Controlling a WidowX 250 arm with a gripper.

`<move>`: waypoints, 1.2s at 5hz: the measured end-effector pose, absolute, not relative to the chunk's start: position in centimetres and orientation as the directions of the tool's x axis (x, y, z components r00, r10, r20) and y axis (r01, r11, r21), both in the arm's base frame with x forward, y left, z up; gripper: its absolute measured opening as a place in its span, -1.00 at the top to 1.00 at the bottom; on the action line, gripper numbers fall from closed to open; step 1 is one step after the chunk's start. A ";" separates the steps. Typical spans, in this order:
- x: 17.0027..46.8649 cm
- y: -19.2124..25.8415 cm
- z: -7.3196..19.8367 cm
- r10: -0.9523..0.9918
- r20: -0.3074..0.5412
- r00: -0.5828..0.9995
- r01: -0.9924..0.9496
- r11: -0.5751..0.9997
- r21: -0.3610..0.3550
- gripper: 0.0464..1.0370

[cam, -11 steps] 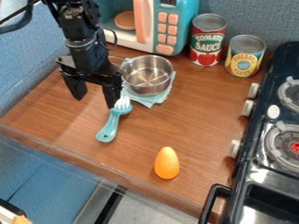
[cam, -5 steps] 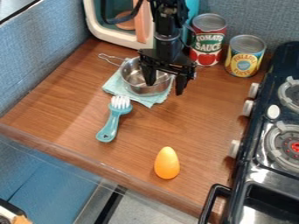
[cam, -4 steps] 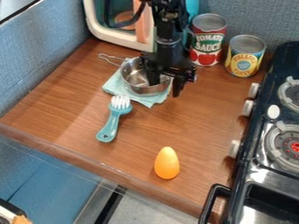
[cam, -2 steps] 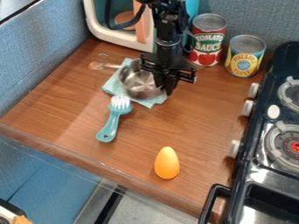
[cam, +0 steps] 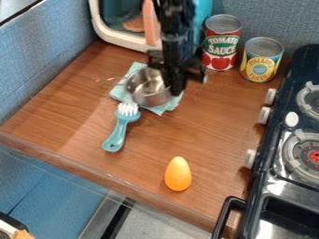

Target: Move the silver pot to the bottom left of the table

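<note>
Camera view: we see gripper [cam: 176, 89], jaws pinching right rim of silver pot [cam: 144, 87], tilted at blue cloth [cam: 118, 94]. Grasp looks made, we judge; carry and release at bottom left of table [cam: 70, 128] remain. Printed labels wrap red can [cam: 221, 44], yellow can [cam: 260, 60].

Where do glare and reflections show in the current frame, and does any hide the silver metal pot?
Camera view: white glare on the glossy black stove at lower right; bright, uneven reflections inside the silver metal pot, though its outline stays readable; a soft pale sheen on the left of the brown wooden table.
</note>
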State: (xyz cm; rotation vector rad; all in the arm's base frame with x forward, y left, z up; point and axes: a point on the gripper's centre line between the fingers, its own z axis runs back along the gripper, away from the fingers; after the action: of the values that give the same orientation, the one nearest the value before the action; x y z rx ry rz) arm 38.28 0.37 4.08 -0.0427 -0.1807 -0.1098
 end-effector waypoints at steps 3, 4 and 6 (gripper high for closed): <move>35.9 -1.8 5.4 -0.237 0.207 0.949 0.231 0.972 0.051 0.94; 35.6 -1.9 5.4 -0.221 0.207 0.953 0.208 0.975 0.083 0.94; 29.4 7.6 7.5 -0.192 0.209 0.959 0.168 0.978 0.124 0.94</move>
State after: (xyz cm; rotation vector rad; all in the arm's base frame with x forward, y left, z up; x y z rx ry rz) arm 29.41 7.61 7.47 0.1051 -0.2225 -0.1828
